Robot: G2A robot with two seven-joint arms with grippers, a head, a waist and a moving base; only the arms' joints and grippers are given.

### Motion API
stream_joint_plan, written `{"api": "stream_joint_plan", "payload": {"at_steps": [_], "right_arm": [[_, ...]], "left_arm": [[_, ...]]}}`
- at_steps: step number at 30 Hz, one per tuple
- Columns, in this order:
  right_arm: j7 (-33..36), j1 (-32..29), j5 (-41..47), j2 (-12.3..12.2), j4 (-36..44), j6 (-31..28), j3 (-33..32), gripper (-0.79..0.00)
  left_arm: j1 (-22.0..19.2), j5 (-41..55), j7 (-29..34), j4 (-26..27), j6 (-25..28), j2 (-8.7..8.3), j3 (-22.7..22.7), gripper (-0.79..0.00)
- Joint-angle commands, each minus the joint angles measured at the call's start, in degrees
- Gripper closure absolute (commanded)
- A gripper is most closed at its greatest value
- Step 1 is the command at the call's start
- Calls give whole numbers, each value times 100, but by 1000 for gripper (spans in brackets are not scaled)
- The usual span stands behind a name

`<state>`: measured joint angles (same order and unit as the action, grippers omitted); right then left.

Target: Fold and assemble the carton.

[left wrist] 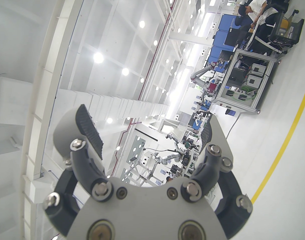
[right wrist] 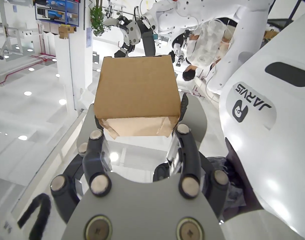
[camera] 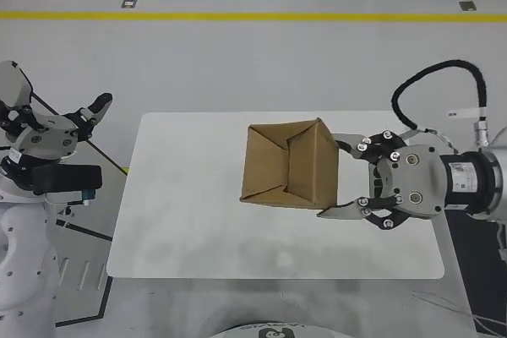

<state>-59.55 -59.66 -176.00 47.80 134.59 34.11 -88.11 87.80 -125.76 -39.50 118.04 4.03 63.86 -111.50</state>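
Note:
A brown carton (camera: pixel 287 165) is held on its side above the white table (camera: pixel 186 220), right of the middle, its open end facing left with inner flaps folded in. My right gripper (camera: pixel 333 176) is shut on the carton's right end, one finger on each side wall. From the right wrist, the carton (right wrist: pixel 137 86) sits between the right gripper's (right wrist: pixel 138 106) fingers, its near flap creased and slightly torn. My left gripper (camera: pixel 57 91) hangs off the table's left side, open and holding nothing. In its own wrist view the left gripper (left wrist: pixel 146 116) points up at the ceiling.
Bare table surface lies left of and in front of the carton. The table's right edge (camera: pixel 422 245) is under my right wrist. A yellow floor line (camera: pixel 253 15) runs beyond the table.

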Motion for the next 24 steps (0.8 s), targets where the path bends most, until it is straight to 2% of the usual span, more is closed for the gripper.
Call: {"api": "stream_joint_plan", "payload": {"at_steps": [1, 7, 15, 20, 24], "right_arm": [[148, -46, 0, 13, -23, -209, 113, 0], [695, -210, 150, 59, -214, -905, 534, 0], [753, -256, 201, 62, -241, -962, 551, 0], [803, -434, 937, 76, -669, -1233, 712, 0], [440, -296, 1840, 87, -1242, -1641, 929, 0]], "left_arm": [[0, 0, 0, 0, 0, 0, 0, -785], [0, 0, 0, 0, 0, 0, 0, -785], [0, 0, 0, 0, 0, 0, 0, -785], [0, 0, 0, 0, 0, 0, 0, -785], [0, 0, 0, 0, 0, 0, 0, -785]]}}
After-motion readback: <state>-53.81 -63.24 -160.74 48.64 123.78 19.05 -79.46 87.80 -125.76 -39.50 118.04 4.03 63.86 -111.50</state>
